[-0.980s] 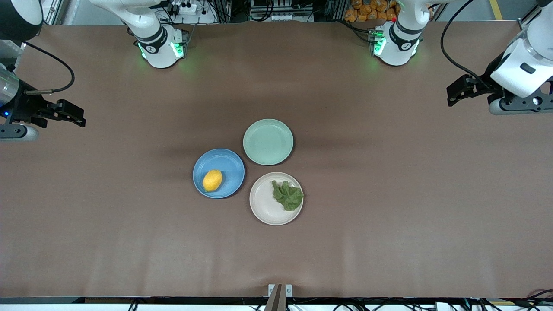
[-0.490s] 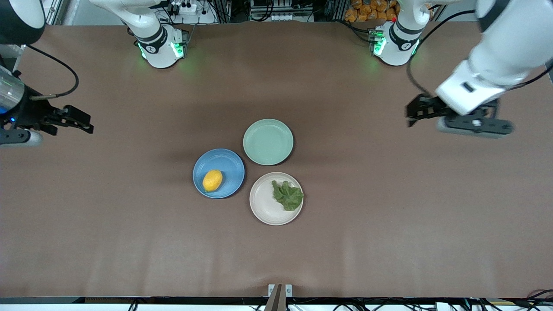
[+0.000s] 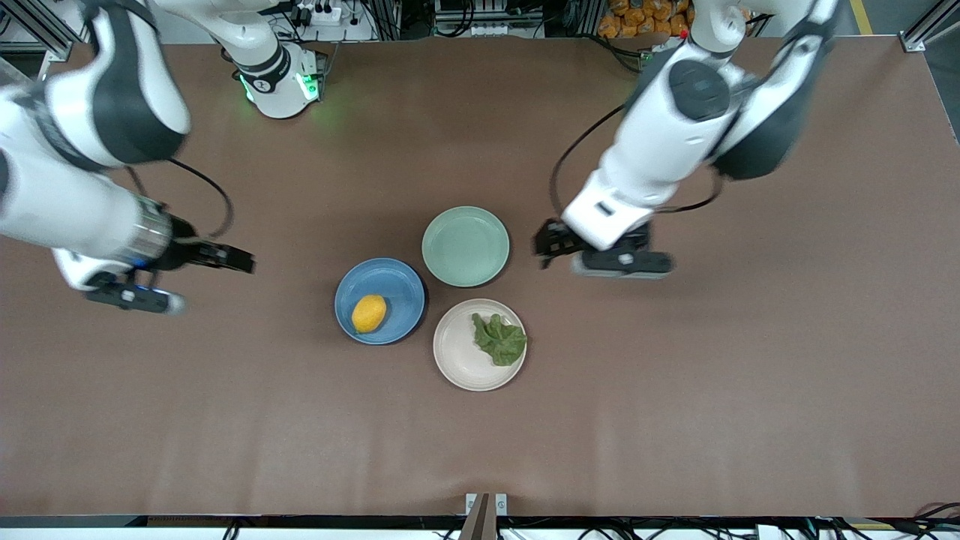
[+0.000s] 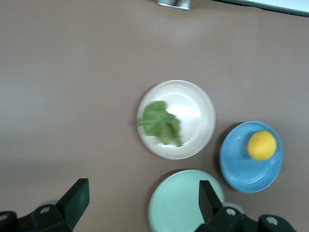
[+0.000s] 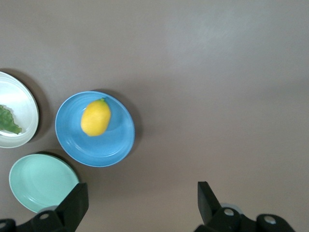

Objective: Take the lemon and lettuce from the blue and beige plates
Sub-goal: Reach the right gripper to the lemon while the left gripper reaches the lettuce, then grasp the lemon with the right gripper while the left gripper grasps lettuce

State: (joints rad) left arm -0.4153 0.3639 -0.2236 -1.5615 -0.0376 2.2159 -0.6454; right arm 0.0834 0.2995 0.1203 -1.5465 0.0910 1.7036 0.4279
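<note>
A yellow lemon lies on the blue plate. A green lettuce leaf lies on the beige plate, at its edge toward the left arm's end. My left gripper is open and empty, over the table beside the green plate. My right gripper is open and empty, over bare table toward the right arm's end from the blue plate. The left wrist view shows the lettuce and lemon. The right wrist view shows the lemon.
The empty green plate sits close to the blue and beige plates and lies farther from the front camera than both. The three plates cluster mid-table on a brown cloth. A small metal bracket sits at the table's front edge.
Both arms have swung in from the table's ends toward the plates. The left gripper has reached the green plate's side; the right gripper has come closer to the blue plate. The plates and food have not moved.
</note>
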